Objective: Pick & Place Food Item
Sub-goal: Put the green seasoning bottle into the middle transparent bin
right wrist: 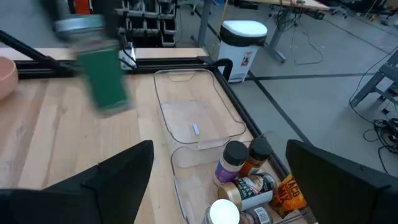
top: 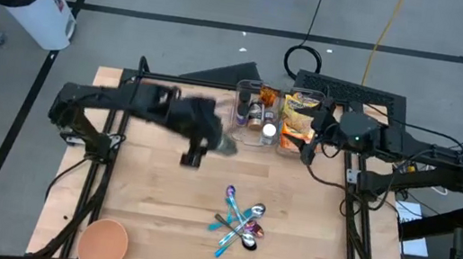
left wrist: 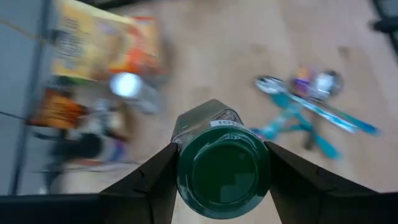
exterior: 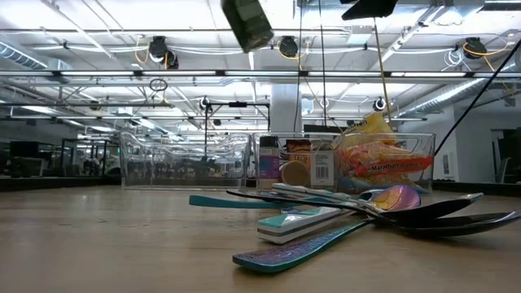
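Observation:
My left gripper point(top: 219, 140) is shut on a dark green jar point(top: 228, 145), high over the middle of the table, near the clear bins. The jar shows tilted at the top of the low view point(exterior: 247, 23) and blurred in the right wrist view point(right wrist: 104, 79). My right gripper point(right wrist: 217, 186) is open and empty above the clear bin of snack bags point(right wrist: 239, 180) at the far right point(top: 306, 145). My left gripper pinches the jar between its two fingers, one on each side of its round green end point(left wrist: 186, 173), which faces the wrist camera. The jar point(left wrist: 222, 168) is lifted clear, well above the table, and tilted.
Clear bins point(top: 265, 116) stand along the far edge: one bare point(right wrist: 193, 112), others with spice jars and snack bags point(top: 298, 121). A pile of coloured spoons point(top: 241, 224) lies at centre front. An orange bowl point(top: 102, 241) sits at the near left corner.

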Motion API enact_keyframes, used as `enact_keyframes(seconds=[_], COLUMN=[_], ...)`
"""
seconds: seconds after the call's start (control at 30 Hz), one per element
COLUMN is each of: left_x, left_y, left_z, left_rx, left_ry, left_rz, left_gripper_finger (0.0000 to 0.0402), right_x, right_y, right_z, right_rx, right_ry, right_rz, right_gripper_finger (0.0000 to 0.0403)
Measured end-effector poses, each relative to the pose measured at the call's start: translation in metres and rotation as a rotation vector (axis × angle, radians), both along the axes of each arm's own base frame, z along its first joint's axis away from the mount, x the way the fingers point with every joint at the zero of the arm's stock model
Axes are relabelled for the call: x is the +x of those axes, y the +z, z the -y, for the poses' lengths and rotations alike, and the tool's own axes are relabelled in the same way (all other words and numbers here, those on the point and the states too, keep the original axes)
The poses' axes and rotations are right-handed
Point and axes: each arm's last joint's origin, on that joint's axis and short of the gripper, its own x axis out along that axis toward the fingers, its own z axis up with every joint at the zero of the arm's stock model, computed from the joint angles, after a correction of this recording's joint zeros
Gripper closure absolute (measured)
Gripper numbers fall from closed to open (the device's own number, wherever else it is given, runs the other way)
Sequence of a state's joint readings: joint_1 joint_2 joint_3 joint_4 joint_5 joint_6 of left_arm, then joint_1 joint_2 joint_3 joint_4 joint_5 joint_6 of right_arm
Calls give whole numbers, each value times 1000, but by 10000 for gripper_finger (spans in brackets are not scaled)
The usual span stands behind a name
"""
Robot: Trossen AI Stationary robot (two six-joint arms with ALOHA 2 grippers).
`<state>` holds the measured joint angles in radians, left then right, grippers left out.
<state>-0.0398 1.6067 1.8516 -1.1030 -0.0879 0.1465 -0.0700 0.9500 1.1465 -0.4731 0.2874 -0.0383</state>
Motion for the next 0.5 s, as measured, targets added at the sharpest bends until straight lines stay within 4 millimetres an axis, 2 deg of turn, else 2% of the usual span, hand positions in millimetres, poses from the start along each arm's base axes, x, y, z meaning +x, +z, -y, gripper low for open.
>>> enact_keyframes(seconds=[0.1,0.23,0.37,0.5], left_x=[3,16,35,56], left_y=[4,-5,-26,-58], left_z=[-32,-69,-99,-119], left_rx=[46,61,24,-4], left_ry=[49,88,93,105], left_rz=[42,55,32,-38], left_gripper_finger=[194,194,194,194], right_x=[-5,-8,-9,-8], right_y=[2,4,3,3], right_z=[0,1,1,1], right_rx=[-5,-20,-28,-28], right_ry=[-1,-32,-56,-55], right_rz=[8,13,2,1], right_gripper_finger=[46,46,46,46])
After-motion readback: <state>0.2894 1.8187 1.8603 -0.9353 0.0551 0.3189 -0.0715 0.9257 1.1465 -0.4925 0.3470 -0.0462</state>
